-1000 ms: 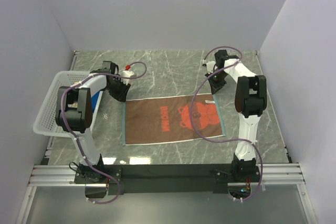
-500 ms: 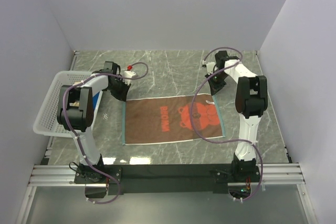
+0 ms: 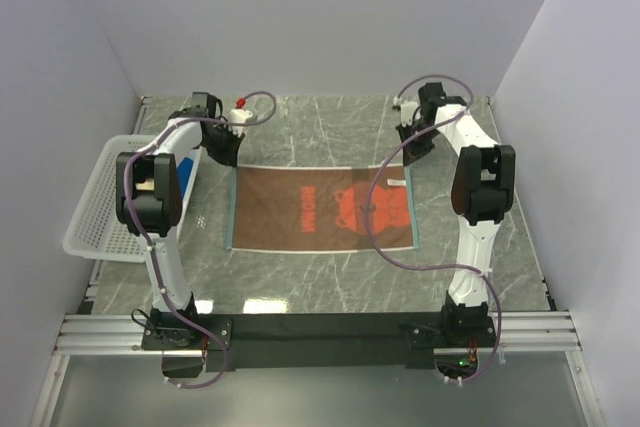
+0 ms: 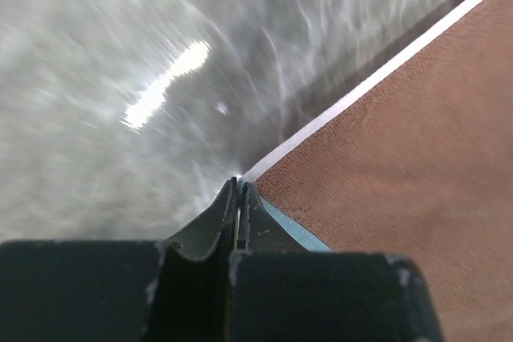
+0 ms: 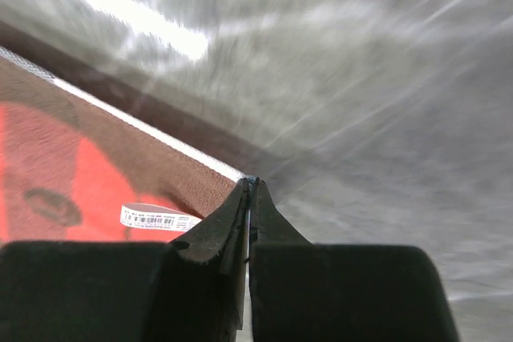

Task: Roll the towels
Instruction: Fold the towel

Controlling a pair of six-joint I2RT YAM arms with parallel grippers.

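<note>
The rust-orange towel point(image 3: 320, 208) with dark brown field, orange bear print and teal/white edging lies spread flat mid-table. My left gripper point(image 3: 228, 159) is shut on its far left corner; the left wrist view shows the jaws point(image 4: 239, 186) pinching the white and teal edge of the towel point(image 4: 401, 150). My right gripper point(image 3: 410, 157) is shut on the far right corner; the right wrist view shows its tips point(image 5: 252, 184) closed on the towel's white hem point(image 5: 96, 166), near a barcode label point(image 5: 159, 217). A blue towel point(image 3: 182, 179) shows in the basket. A beige towel is partly visible beside it.
A white lattice basket point(image 3: 92, 209) stands at the left table edge beside the left arm. Grey walls close in the marble table point(image 3: 320, 127) on the left, back and right. Purple cables loop over both arms.
Both grippers have moved toward the far wall with the towel's corners, dragging the towel away from the arm bases and squaring it up.
</note>
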